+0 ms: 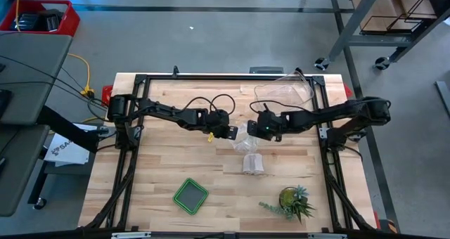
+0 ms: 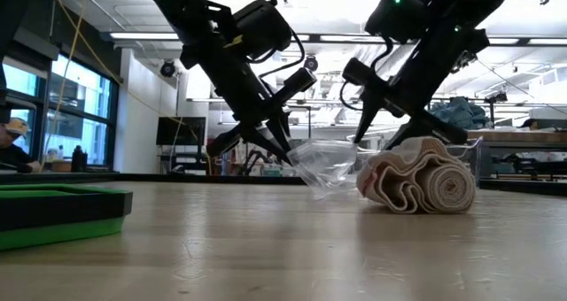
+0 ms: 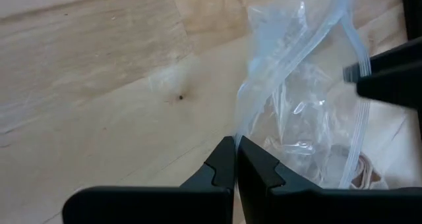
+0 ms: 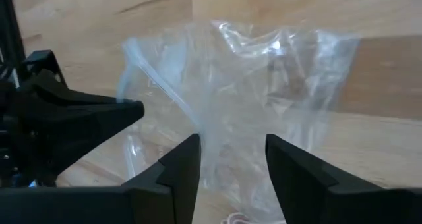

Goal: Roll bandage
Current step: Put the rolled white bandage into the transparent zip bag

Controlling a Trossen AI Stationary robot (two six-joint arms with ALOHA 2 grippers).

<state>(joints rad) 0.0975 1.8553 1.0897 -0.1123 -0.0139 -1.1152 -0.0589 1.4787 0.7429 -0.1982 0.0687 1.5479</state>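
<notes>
Bandage (image 2: 425, 184) beside right gripper (image 4: 232, 161), untouched

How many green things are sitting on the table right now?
2. A green square tray lies near the table's front edge, toward the left arm's side. A small potted plant stands at the front on the right arm's side. Others may be hidden under the arms.

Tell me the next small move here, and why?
Probably lift the open right gripper clear of the crinkly clear plastic bag: its fingers straddle the bag without gripping, the shut left gripper pinches the bag's edge, and the rolled white gauze bandage lies beside it.
</notes>
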